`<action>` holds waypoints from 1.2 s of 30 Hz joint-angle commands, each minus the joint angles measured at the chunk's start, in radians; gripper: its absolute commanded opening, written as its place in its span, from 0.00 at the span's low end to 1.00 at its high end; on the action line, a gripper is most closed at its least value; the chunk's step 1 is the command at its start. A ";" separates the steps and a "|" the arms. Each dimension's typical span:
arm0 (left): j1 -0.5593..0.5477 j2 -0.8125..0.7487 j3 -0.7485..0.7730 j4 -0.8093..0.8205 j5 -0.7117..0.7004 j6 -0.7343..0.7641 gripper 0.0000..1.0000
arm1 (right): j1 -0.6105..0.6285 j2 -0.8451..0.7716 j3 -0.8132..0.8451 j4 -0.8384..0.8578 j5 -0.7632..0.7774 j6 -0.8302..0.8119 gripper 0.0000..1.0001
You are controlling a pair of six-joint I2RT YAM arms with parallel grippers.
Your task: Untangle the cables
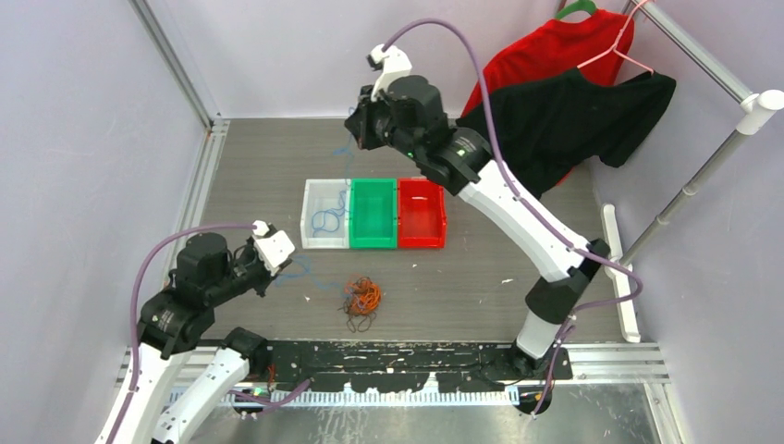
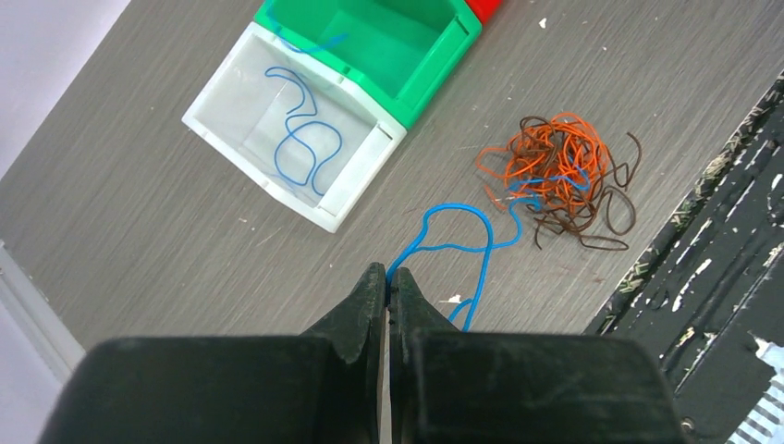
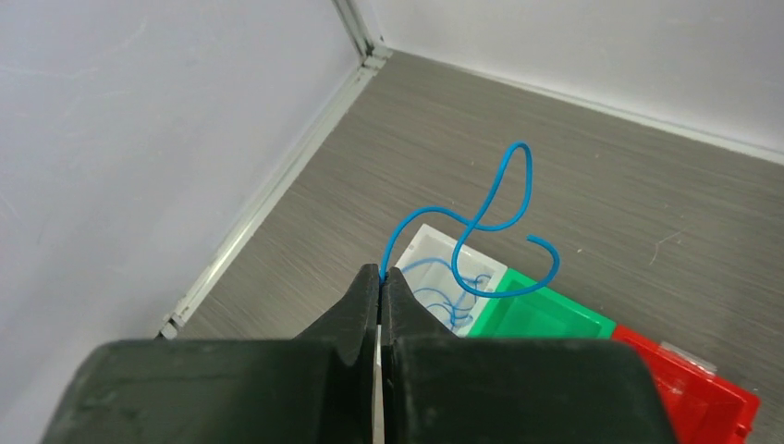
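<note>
A tangle of orange, dark brown and blue cables (image 1: pixel 362 299) lies on the grey table in front of the bins; it also shows in the left wrist view (image 2: pixel 559 176). My left gripper (image 2: pixel 388 276) is shut on a blue cable (image 2: pixel 453 245) that runs from the tangle. My right gripper (image 3: pixel 381 274) is shut on another blue cable (image 3: pixel 499 208) and holds it in the air above the white bin (image 1: pixel 314 240). More blue cable (image 2: pixel 300 139) lies inside that white bin (image 2: pixel 305 199).
A green bin (image 1: pixel 373 242) and a red bin (image 1: pixel 422 242) stand beside the white one. Red and black shirts (image 1: pixel 564 102) hang on a rack at the back right. A black strip (image 1: pixel 388 356) runs along the near edge.
</note>
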 commanded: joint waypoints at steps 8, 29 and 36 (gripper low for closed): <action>-0.002 0.003 0.066 -0.013 0.051 -0.029 0.00 | -0.004 0.170 0.054 0.049 -0.067 0.021 0.01; -0.001 0.011 0.108 -0.017 0.111 -0.030 0.00 | -0.008 0.296 0.288 -0.009 -0.144 0.085 0.01; -0.001 0.001 0.100 -0.016 0.116 -0.024 0.00 | -0.025 0.306 0.344 -0.024 -0.170 0.119 0.01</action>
